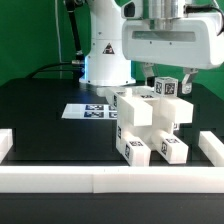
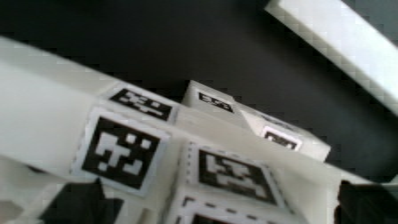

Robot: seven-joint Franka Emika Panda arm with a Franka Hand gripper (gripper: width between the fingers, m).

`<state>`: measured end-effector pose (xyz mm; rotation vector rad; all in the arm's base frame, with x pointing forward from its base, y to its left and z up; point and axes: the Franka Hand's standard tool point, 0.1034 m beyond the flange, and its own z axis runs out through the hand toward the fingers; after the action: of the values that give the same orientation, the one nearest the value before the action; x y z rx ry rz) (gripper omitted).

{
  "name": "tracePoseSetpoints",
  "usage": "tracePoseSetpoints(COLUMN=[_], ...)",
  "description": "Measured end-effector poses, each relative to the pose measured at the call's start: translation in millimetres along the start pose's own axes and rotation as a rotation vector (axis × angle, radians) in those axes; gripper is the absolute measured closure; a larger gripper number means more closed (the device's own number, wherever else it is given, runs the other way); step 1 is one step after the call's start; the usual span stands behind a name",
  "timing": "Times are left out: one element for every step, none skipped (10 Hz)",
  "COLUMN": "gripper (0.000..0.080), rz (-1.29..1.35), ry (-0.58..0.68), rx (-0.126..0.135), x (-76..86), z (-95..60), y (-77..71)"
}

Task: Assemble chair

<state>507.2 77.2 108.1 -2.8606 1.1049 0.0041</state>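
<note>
The chair parts (image 1: pixel 150 125) are white blocks with black-and-white tags, clustered at the table's middle, some stacked. My gripper (image 1: pixel 170 92) hangs over the cluster's upper end towards the exterior view's right, its jaws either side of the topmost tagged block (image 1: pixel 168 88). In the wrist view the tagged blocks (image 2: pixel 196 150) fill the picture from very close. The gripper (image 2: pixel 222 207) is open: one dark fingertip (image 2: pixel 80 205) and the other (image 2: pixel 374 205) stand wide apart, with a tagged block face between them and a little room at each side.
The marker board (image 1: pixel 88 110) lies flat behind the cluster, towards the exterior view's left. A long white border wall (image 1: pixel 100 178) runs along the front with separate low walls running back at both sides. The robot base (image 1: pixel 105 60) stands at the back.
</note>
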Motion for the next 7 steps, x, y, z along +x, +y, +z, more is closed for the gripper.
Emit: tracePoseSetpoints(gripper=[0.0151, 0.0151, 0.0151, 0.0151, 0.0151, 0.0151, 0.0151], rz=[-0.059, -0.113, -0.206, -0.301, -0.340, -0.431, -0.555], ry=[0.000, 0.000, 0.000, 0.000, 0.000, 0.001, 0.004], rx=[0.000, 0.000, 0.000, 0.000, 0.000, -0.002, -0.013], x=[-0.8, -1.6, -1.3, -1.4, -1.4, -1.5, -2.4], z=[0.1, 0.1, 0.1, 0.1, 0.1, 0.1, 0.3], y=[-0.7, -1.3, -1.1, -1.1, -1.1, -1.2, -1.7])
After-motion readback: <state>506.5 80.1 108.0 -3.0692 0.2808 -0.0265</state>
